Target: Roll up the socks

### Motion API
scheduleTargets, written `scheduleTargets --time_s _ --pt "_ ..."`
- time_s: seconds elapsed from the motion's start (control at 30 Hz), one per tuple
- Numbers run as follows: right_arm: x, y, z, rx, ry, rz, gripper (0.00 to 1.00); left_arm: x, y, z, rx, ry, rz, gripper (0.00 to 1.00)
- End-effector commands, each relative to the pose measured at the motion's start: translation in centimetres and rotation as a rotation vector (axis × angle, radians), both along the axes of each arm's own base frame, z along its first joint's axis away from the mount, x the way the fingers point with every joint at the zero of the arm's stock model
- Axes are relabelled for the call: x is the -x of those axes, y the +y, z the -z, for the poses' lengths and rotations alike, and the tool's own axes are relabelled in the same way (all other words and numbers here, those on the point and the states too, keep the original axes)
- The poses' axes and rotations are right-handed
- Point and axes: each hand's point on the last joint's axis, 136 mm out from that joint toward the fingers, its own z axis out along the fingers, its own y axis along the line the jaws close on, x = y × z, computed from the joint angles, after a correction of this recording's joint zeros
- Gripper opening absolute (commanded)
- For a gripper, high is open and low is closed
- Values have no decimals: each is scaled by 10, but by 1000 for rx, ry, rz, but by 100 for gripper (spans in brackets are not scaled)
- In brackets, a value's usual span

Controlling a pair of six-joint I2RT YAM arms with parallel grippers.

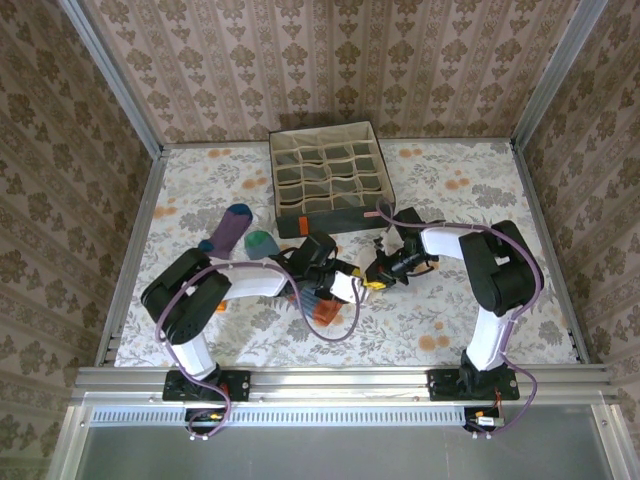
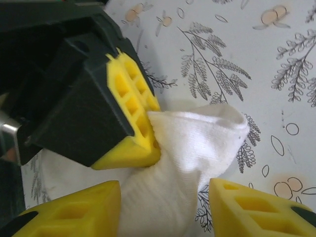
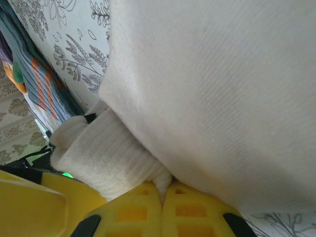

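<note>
Grey-blue sock [image 3: 42, 86] beyond white sock [image 3: 212, 98], right wrist

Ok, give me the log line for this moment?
left gripper: open, straddling white sock | right gripper: shut on white sock | purple sock: lying apart, untouched

"What sort of place was it?"

"A robot lab cell dressed like a home: wallpaper [image 1: 320, 60] at nine, twelve and three o'clock, floral tablecloth [image 1: 480, 180], and an aluminium rail [image 1: 340, 378] at six o'clock holding the left arm [image 1: 190, 297] and right arm [image 1: 500, 268]."
</note>
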Motion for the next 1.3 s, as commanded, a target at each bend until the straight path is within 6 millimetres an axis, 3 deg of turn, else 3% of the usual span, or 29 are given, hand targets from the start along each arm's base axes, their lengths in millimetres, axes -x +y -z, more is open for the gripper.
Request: scheduleTargets --time_s 0.0,0.2,0.33,0.4,0.6,0.7,0.87,1.03,1.27 --pt "21 -22 23 142 92 -15 0 2 1 15 -79 -20 53 50" --pt "16 -16 7 91 48 -24 1 2 6 37 -181 37 40 41" --pt "9 -14 -11 60 -14 -20 20 6 10 41 -221 92 26 9" --pt "2 -19 -20 54 -42 12 31 9 12 41 -220 103 21 1" --pt "-23 -31 -31 98 -114 83 33 16 17 41 -210 123 4 0" --pt "-33 -24 -21 121 -131 75 29 16 16 40 -209 134 -5 0" --pt "-33 -10 6 181 -102 29 27 19 13 34 -201 175 -25 0" --pt "-26 -42 42 383 -39 57 23 17 19 31 -234 221 -125 0" --pt "-18 -71 48 443 -39 147 21 44 31 26 -323 462 -128 0"
